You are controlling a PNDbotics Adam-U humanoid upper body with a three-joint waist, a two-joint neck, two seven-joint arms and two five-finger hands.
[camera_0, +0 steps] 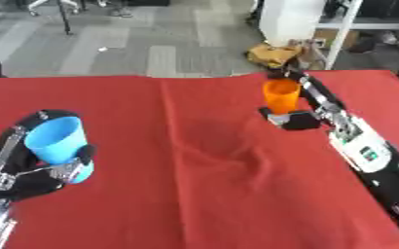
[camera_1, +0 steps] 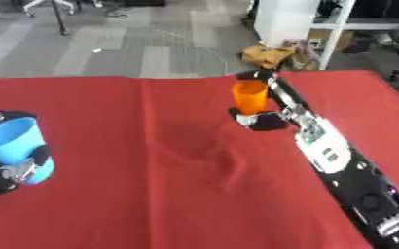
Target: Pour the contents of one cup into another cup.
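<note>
A wrinkled red cloth (camera_0: 211,160) is covering the table, lying bare between the two cups. The left hand (camera_0: 41,177) is curling its fingers around the blue cup (camera_0: 60,146) at the near left, while the right hand (camera_0: 298,114) is clasping the upright orange cup (camera_0: 281,96) at the far right, well apart.

Head stereo pair, looking steeply down, sharing red table (camera_0: 211,160), far floor (camera_0: 135,44)
</note>
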